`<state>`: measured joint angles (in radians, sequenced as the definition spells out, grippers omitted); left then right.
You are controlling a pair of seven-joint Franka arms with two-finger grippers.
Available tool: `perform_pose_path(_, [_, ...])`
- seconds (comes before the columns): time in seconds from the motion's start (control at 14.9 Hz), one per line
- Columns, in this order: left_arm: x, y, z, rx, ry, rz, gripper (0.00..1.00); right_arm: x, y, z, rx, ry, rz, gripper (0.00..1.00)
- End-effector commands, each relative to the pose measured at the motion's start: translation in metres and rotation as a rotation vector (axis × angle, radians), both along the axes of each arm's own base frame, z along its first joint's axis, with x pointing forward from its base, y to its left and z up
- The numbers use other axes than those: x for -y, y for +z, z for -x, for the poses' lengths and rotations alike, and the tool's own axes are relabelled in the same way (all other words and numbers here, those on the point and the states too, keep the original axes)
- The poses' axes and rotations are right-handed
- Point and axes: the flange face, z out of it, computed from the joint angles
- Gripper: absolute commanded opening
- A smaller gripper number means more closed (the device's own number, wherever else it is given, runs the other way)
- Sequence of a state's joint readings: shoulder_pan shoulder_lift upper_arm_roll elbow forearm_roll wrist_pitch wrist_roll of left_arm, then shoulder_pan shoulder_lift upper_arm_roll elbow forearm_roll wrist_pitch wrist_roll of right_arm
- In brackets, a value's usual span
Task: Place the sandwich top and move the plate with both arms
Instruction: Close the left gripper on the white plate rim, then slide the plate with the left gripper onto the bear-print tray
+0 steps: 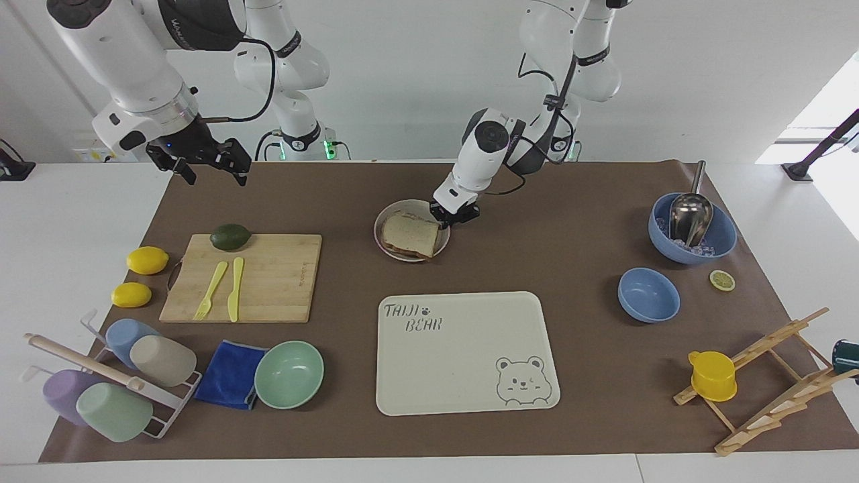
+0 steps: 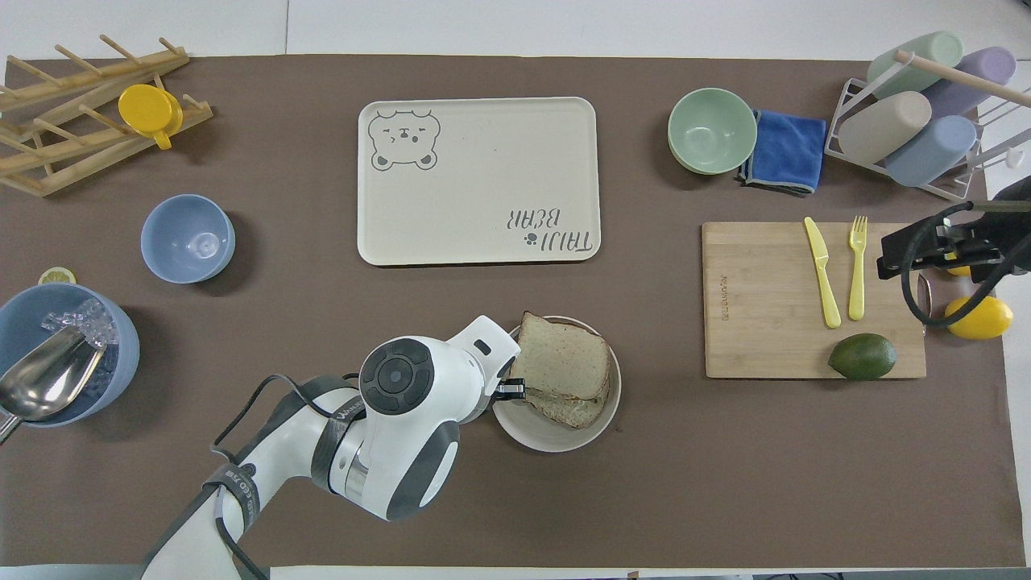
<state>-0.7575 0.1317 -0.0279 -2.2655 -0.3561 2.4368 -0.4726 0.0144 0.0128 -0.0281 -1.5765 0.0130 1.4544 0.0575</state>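
Bread comes first: the sandwich top (image 1: 409,232), a squarish slice of speckled light-brown wholegrain bread with a darker crust, lies flat on another slice in the small round cream-beige plate (image 1: 380,236), so the placing step looks done. The plate sits on the brown mat near the middle of the robots' edge of the desk, nearer to the robots than the rectangular cream bear-printed tray (image 1: 463,322).

The left gripper (image 1: 454,216) is low at the plate's rim on the left arm's end, its black fingers pressed together there, apparently pinching the rim for the move; the slice lies just beside it.

The right gripper (image 1: 211,164) waits, fingers spread, above the desk corner near the bamboo cutting board (image 1: 268,282).
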Motion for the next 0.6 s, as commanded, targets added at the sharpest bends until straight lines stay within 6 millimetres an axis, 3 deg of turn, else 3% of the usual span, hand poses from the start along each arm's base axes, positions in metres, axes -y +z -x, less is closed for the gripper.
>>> perform_pose_path(0.0, [-0.002,-0.010,0.003,-0.007,-0.008,-0.003,0.00,0.009,0.002,0.006,-0.008,0.002,-0.023,1.00])
perform_pose_path(0.54, [-0.017,-0.001,-0.014,-0.015,-0.008,0.003,0.00,0.007,0.002,0.006,-0.008,0.005,-0.021,1.00])
